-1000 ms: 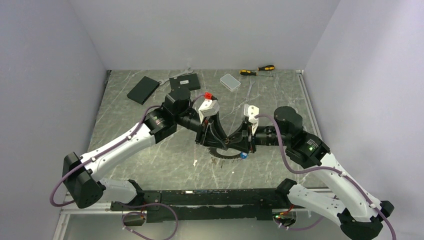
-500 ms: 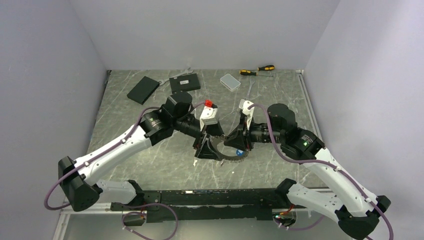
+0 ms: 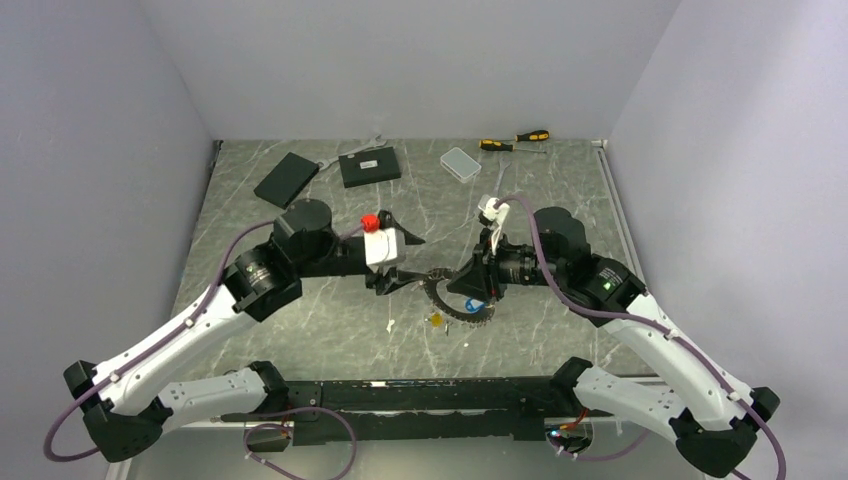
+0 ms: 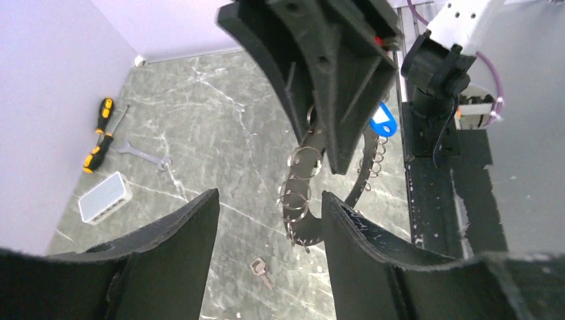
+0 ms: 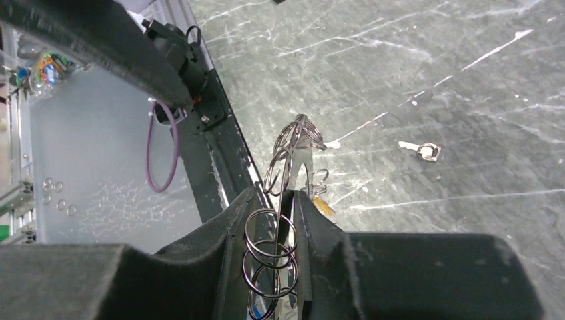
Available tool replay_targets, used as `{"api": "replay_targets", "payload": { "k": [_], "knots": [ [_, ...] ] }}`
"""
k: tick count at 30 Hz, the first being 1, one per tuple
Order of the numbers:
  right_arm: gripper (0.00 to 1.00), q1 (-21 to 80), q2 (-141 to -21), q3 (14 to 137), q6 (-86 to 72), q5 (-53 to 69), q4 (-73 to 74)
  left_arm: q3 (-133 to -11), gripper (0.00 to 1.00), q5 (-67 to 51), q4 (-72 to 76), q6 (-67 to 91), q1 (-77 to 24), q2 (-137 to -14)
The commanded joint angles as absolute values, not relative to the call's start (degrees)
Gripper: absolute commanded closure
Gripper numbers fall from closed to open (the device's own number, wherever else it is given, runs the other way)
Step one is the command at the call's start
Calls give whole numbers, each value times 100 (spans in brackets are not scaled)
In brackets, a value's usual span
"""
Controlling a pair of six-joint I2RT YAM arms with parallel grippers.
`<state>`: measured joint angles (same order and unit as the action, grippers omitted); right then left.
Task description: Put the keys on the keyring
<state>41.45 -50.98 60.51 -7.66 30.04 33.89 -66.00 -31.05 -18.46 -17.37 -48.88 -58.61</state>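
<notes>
Your left claw [image 4: 270, 200] has pulled back leftward and now stands open just left of the dark-grey toothed metal keyring [image 3: 450, 308], which your right claw [image 5: 274, 193] pinches tight.

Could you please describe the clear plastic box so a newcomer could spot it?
Look along the far edge of the marbled table, by the back wall. The clear plastic box lies there, between a flat black box on its left and yellow-handled screwdrivers on its right; it alone is pale and translucent.

Bright, even light, soft shadows (mild glare)
</notes>
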Motion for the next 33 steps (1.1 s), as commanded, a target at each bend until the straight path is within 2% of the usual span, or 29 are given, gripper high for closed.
{"api": "replay_targets", "payload": {
  "k": [1, 10, 16, 24, 33],
  "knots": [
    [100, 4166, -5098, 6275, -1292, 2818, 3146, -6149, 36, -2927, -1365, -3020, -5250, -5570],
    [100, 4148, -5284, 6353, -2001, 3225, 2980, -6001, 30, -3016, -1472, -4362, -5824, -5655],
    [100, 4148, -5303, 6385, -2158, 3456, 2905, -6084, 34, -2661, -1478, -4687, -6163, -5888],
    [100, 4148, -5262, 6420, -2206, 3726, 2873, -6059, 50, -1953, -1250, -4756, -6336, -6025],
    [100, 4148, -5250, 6411, -2232, 3951, 2800, -6029, 47, -1686, -1234, -4864, -6363, -5950]
  ]
}}
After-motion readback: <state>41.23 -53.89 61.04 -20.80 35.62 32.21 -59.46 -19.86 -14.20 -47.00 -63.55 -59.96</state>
